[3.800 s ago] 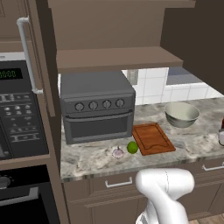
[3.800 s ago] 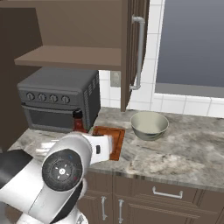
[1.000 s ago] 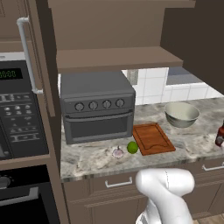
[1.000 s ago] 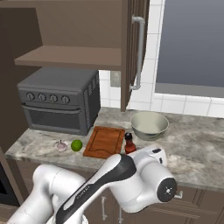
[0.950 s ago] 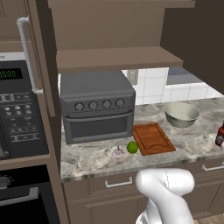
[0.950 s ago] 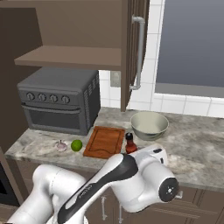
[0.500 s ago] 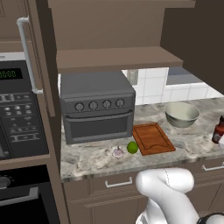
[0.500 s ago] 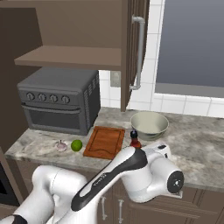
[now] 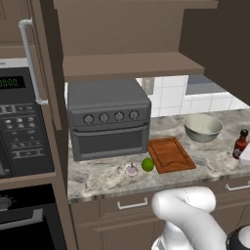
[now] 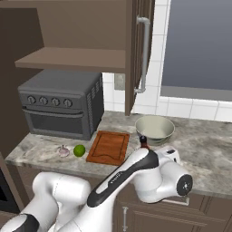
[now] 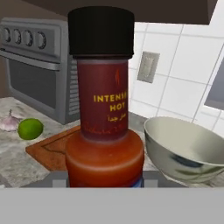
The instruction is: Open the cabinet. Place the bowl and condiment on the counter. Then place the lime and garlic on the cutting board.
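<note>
The condiment point(image 11: 105, 118), a dark-red bottle with a black cap, stands upright and close in the hand view, with my gripper point(image 11: 105, 177) shut on its lower body. In the left base view the condiment point(image 9: 240, 142) is low over the counter point(image 9: 97, 178) at the far right, right of the bowl point(image 9: 202, 127). The cutting board point(image 9: 170, 154) lies bare, with the lime point(image 9: 147, 164) and garlic point(image 9: 131, 170) on the stone just left of it. The cabinet point(image 10: 140, 50) is open and its shelf point(image 9: 127, 66) is bare. From the right, the bowl point(image 10: 155, 128) sits behind my arm.
A grey toaster oven point(image 9: 108, 117) stands at the back of the counter under the shelf. A black microwave point(image 9: 22, 127) fills the left wall. The open cabinet door point(image 9: 29, 63) juts out at the right. Drawers point(image 9: 132, 205) run below the counter edge.
My arm has swung further right across the right base view. The condiment has shifted slightly left and back toward the bowl, still gripped. Bowl, lime, garlic and board have not moved.
</note>
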Controlling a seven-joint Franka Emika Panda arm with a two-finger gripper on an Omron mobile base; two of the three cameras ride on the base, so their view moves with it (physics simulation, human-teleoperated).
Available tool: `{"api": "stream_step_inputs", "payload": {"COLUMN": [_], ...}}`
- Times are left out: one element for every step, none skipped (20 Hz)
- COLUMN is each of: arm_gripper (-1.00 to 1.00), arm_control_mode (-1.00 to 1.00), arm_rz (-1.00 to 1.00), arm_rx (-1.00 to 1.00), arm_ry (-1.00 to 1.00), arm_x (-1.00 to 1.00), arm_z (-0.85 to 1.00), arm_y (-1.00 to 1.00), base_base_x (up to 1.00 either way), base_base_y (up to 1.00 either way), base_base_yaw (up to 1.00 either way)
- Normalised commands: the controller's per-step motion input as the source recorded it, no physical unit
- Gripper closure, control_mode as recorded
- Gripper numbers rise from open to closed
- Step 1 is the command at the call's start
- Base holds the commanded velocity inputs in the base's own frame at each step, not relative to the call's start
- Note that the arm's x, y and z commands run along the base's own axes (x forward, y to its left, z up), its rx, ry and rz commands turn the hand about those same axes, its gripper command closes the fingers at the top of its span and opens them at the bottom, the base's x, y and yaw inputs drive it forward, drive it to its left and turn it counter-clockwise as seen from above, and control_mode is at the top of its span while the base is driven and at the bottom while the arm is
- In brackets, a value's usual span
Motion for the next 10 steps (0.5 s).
{"api": "stream_step_inputs", "payload": {"arm_gripper": [1.0,1.0,1.0,1.0,1.0,1.0,1.0,1.0,1.0,1.0], "arm_control_mode": [-1.0,-1.0,-1.0,-1.0,-1.0,-1.0,-1.0,-1.0,-1.0,-1.0], "arm_rz": [0.02,0.02,0.02,0.01,0.01,0.01,0.0,0.0,0.0,0.0], "arm_rx": [0.0,0.0,0.0,0.0,0.0,0.0,0.0,0.0,0.0,0.0], "arm_ry": [0.0,0.0,0.0,0.0,0.0,0.0,0.0,0.0,0.0,0.0], "arm_x": [0.1,0.11,0.14,0.15,0.15,0.16,0.19,0.23,0.22,0.23], "arm_z": [-0.26,-0.28,-0.27,-0.26,-0.25,-0.25,-0.24,-0.24,-0.23,-0.27], "arm_y": [-0.39,-0.38,-0.36,-0.31,-0.29,-0.23,-0.2,-0.13,-0.11,-0.09], "base_base_x": [0.0,0.0,0.0,0.0,0.0,0.0,0.0,0.0,0.0,0.0], "base_base_y": [0.0,0.0,0.0,0.0,0.0,0.0,0.0,0.0,0.0,0.0], "base_base_yaw": [0.0,0.0,0.0,0.0,0.0,0.0,0.0,0.0,0.0,0.0]}}
